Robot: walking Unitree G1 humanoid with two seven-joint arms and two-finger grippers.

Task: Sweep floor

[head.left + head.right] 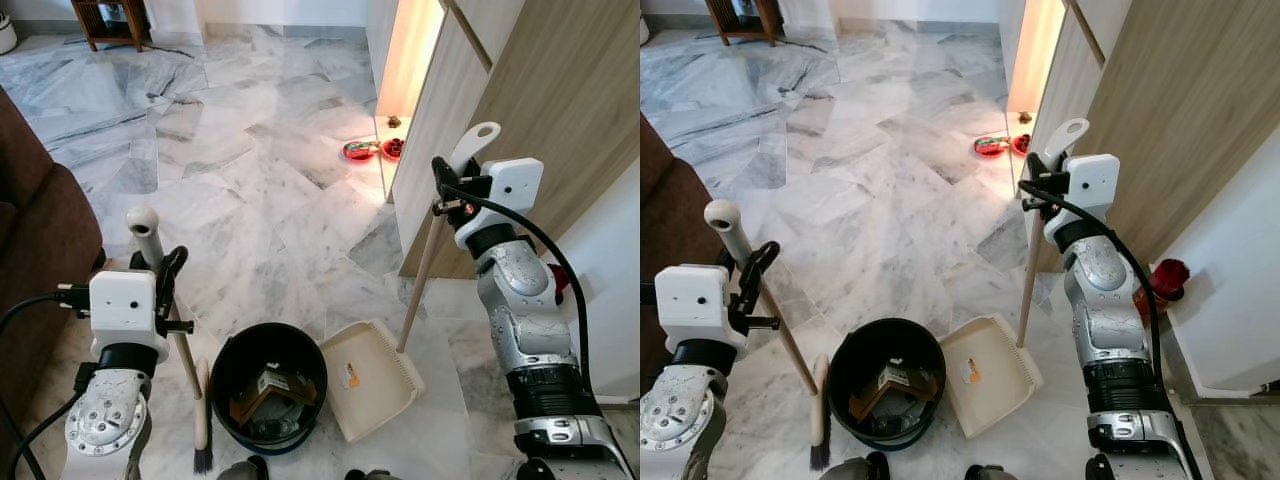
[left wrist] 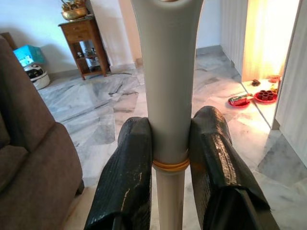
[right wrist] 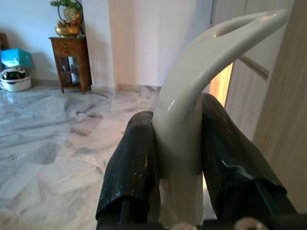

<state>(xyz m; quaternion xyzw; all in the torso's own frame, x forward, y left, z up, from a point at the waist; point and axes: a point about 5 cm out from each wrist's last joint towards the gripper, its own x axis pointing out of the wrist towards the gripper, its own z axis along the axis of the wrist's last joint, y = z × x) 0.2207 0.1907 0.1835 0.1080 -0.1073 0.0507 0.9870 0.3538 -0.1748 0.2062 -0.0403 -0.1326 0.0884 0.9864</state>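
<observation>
My left gripper (image 1: pixel 168 272) is shut on the grey handle of a broom (image 1: pixel 150 235). Its wooden stick slants down to the brush head (image 1: pixel 202 420) on the marble floor, left of a black bin (image 1: pixel 268 388). The left wrist view shows both black fingers (image 2: pixel 125 177) clamping the handle (image 2: pixel 168 91). My right gripper (image 1: pixel 442 185) is shut on the cream looped handle (image 1: pixel 474 143) of a dustpan. Its wooden pole runs down to the cream pan (image 1: pixel 368 378), which lies flat on the floor right of the bin with a small orange scrap in it.
The bin holds cardboard and rubbish. A brown sofa (image 1: pixel 35 240) stands at my left. A wooden cabinet (image 1: pixel 530 110) rises on my right, with red dishes (image 1: pixel 372 150) on the floor by a lit gap. A wooden side table (image 1: pixel 110 20) stands far back.
</observation>
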